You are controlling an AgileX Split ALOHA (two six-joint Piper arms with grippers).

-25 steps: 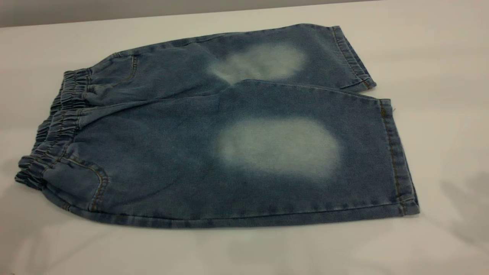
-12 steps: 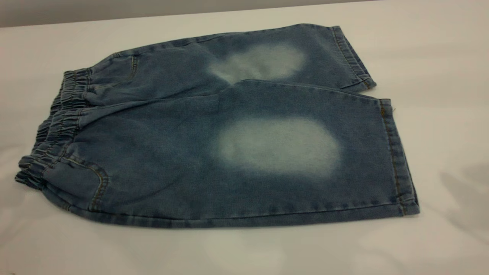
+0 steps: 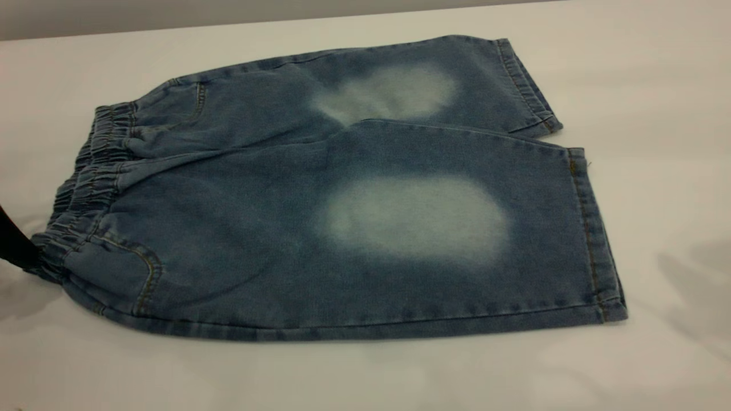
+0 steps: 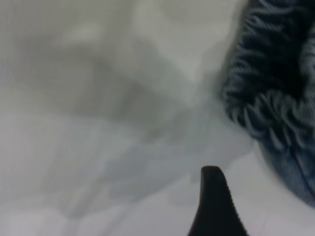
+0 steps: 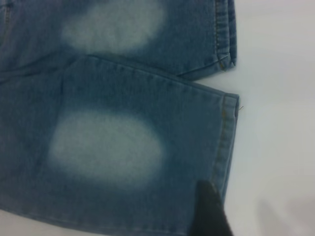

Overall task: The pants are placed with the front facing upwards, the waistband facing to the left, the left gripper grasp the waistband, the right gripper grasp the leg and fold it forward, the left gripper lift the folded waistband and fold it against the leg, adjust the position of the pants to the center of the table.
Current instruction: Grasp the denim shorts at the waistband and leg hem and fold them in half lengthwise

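Lying flat, the soft faded denim pants (image 3: 342, 194) now have the black left gripper (image 3: 14, 242) close to their puckered waistband (image 3: 85, 188), finger spread indiscernible

Bare test bench, plain white table (image 3: 657, 68), grey wall behind

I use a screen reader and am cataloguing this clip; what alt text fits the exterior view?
Blue denim pants lie flat, front up, on a white table, waistband at left. The black left gripper pokes in at the left edge beside the waistband's near corner.
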